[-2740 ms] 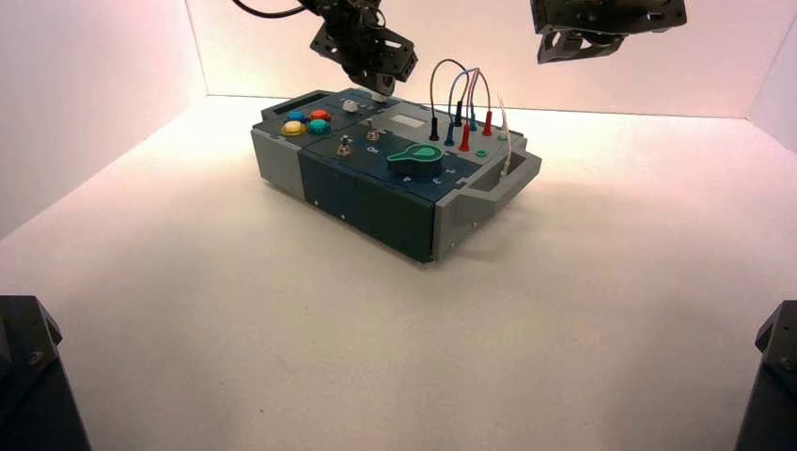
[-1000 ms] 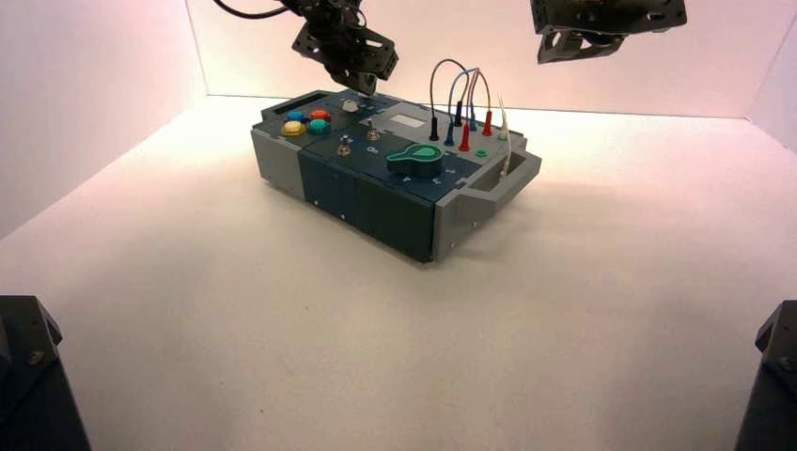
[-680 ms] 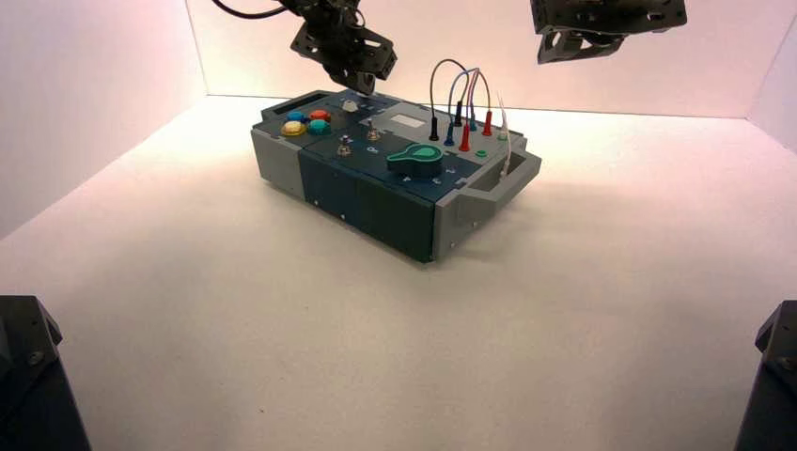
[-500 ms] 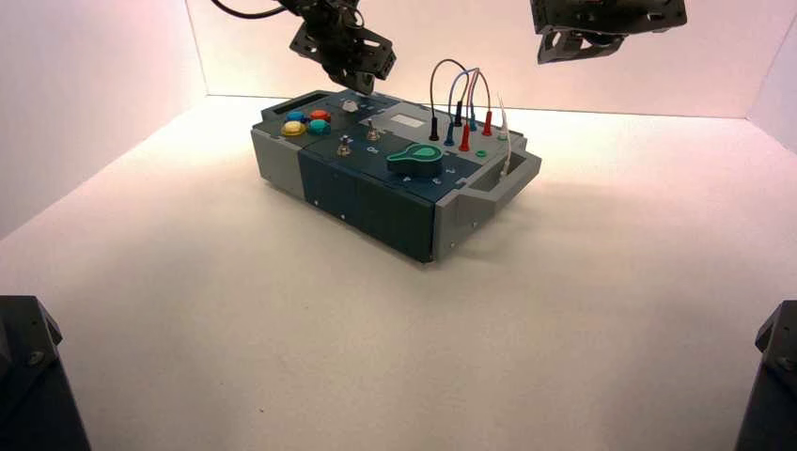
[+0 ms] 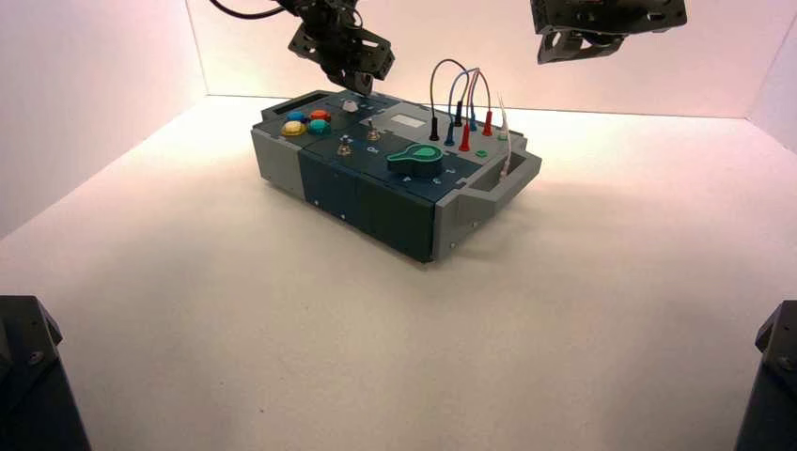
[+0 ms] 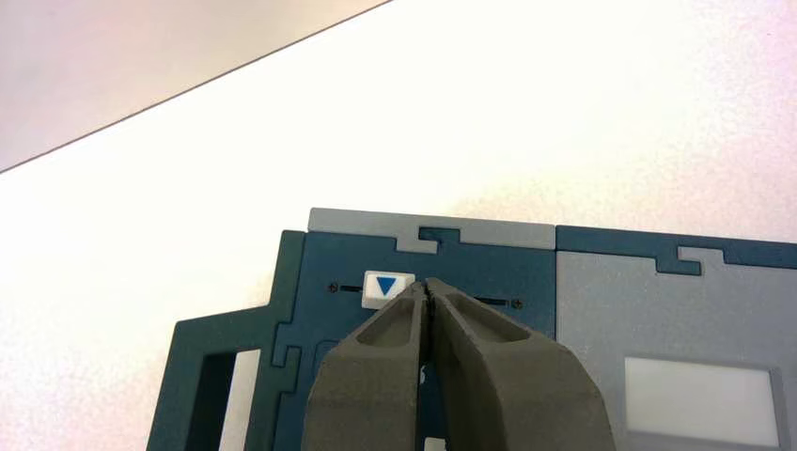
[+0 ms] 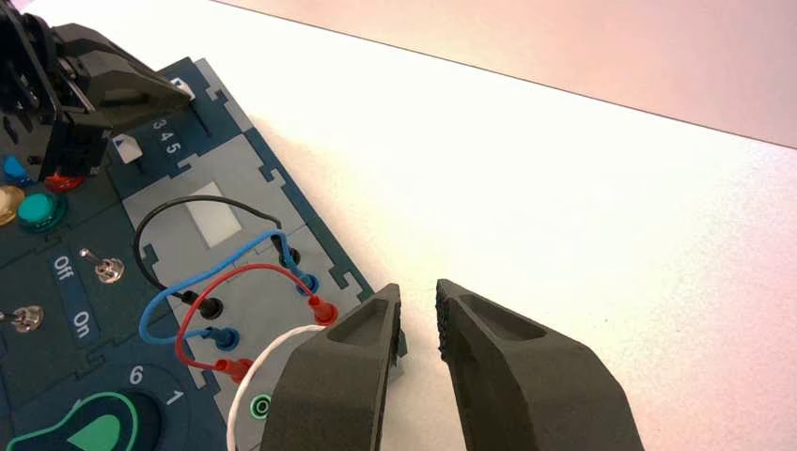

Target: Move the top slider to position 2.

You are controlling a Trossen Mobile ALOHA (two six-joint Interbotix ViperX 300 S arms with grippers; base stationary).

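Note:
The top slider's knob [image 6: 387, 287] is a small white block with a blue triangle. It sits on its slot along the far edge of the box [image 5: 376, 197], near the slot's end by the handle cut-out. My left gripper [image 6: 426, 285] is shut and empty, with its tips right beside that knob on the slot. In the high view the left gripper [image 5: 357, 86] hangs over the box's far left corner. The second white knob [image 5: 351, 106] sits just in front of it. The right wrist view shows both the top knob [image 7: 185, 89] and the lower knob [image 7: 127, 148].
My right gripper [image 7: 418, 310] is parked high at the back right [image 5: 601, 33], its fingers slightly apart. The box also carries coloured buttons [image 5: 305, 122], two silver toggles [image 5: 345, 144], a green dial [image 5: 420, 162] and looped wires [image 5: 461, 94].
My left gripper has moved left along the box's far edge, still shut. It has barely moved in the last second. The right arm has not moved.

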